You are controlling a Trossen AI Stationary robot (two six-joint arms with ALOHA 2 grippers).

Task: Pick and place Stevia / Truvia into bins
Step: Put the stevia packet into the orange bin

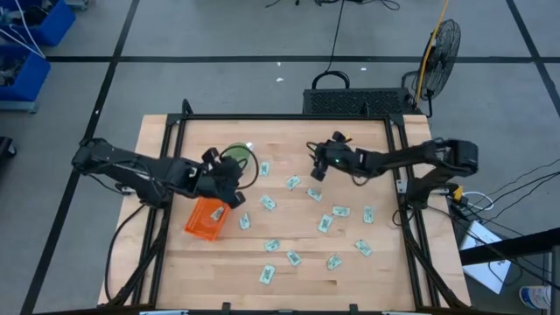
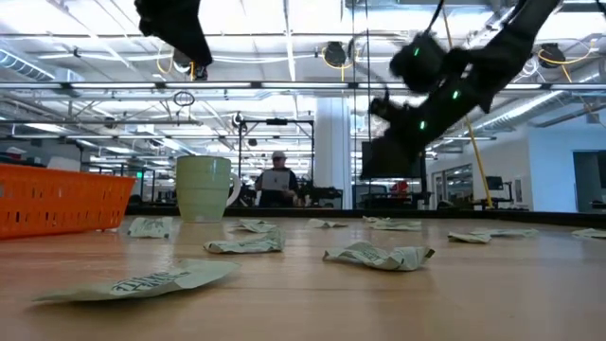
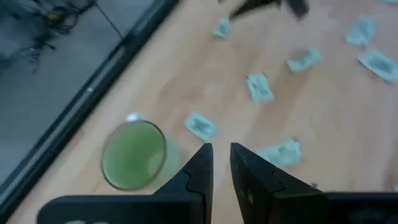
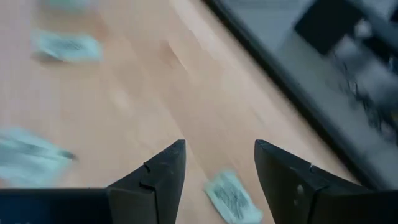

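Orange bin (image 1: 206,219), one, green cup (image 1: 236,161), one, left end effector (image 1: 234,179) nearly pressed together, empty, right end effector (image 1: 317,163) spread.

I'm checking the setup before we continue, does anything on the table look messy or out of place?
Yes: the packets lie scattered loose over the table, at all angles, several crumpled. The orange bin sits askew to the table edges. The green cup stands upright.
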